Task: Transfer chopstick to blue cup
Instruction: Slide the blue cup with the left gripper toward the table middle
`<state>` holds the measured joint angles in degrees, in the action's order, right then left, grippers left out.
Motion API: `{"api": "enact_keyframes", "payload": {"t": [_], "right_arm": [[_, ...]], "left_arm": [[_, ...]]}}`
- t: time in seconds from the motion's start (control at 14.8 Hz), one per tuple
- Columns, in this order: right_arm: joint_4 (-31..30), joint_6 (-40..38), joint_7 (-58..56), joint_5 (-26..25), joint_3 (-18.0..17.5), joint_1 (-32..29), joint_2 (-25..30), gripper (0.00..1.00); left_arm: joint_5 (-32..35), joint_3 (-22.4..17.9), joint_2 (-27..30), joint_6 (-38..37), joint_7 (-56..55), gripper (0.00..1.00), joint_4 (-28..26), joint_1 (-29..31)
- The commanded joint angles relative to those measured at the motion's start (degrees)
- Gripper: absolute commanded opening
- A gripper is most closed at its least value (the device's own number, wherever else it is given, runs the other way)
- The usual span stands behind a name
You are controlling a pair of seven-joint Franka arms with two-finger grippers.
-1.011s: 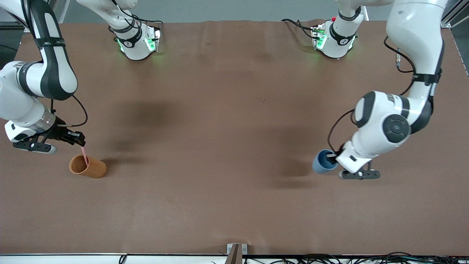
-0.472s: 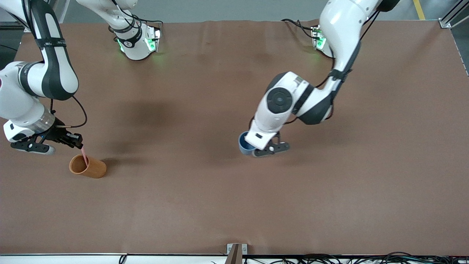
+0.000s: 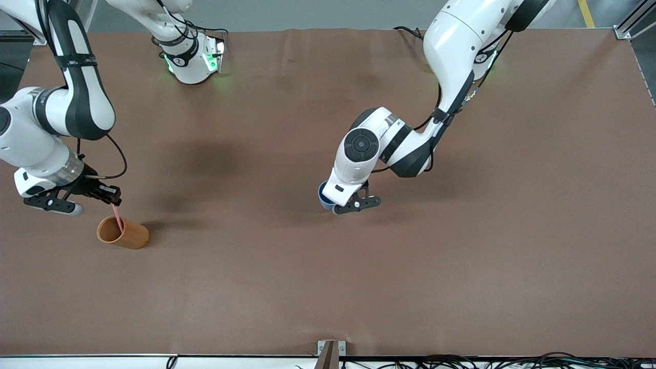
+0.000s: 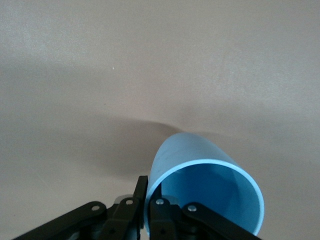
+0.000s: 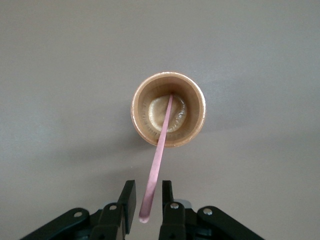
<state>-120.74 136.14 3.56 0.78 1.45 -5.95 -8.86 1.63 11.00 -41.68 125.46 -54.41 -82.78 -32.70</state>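
Observation:
The pink chopstick (image 3: 118,217) (image 5: 159,155) stands leaning in the orange-brown cup (image 3: 123,233) (image 5: 192,112) near the right arm's end of the table. My right gripper (image 3: 114,198) (image 5: 148,192) is at the stick's upper end. Its jaws stand on either side of the stick, open, with a gap on each side. My left gripper (image 3: 330,203) (image 4: 149,192) is shut on the wall of the blue cup (image 3: 323,196) (image 4: 210,192), one finger inside and one outside. It holds the cup about upright above the middle of the table.
Both arm bases (image 3: 192,59) stand along the table edge farthest from the front camera. A small metal bracket (image 3: 330,351) sits at the nearest edge. The brown table cover (image 3: 328,287) is bare around both cups.
My left arm has swung the blue cup from its own end of the table to over the middle. My right gripper has stayed at the chopstick's top by the orange-brown cup.

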Motion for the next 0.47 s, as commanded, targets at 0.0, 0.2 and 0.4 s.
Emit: {"api": "enact_keyframes", "payload": {"t": [0.0,0.2,0.4], "right_arm": [[-1.34,0.53,1.45,-0.69,0.04,0.15,1.39,0.22],[-1.26,0.53,1.45,-0.69,0.04,-0.11,1.39,0.12],[-0.99,-0.26,1.10,-0.69,0.13,-0.29,1.48,0.04]], "left_arm": [[0.22,-0.28,-1.47,1.01,-0.44,0.04,1.48,-0.44],[0.39,-0.37,-1.91,1.19,-0.35,0.24,1.48,-0.88],[0.48,-0.37,-0.43,1.10,0.27,0.80,1.57,0.08]]}}
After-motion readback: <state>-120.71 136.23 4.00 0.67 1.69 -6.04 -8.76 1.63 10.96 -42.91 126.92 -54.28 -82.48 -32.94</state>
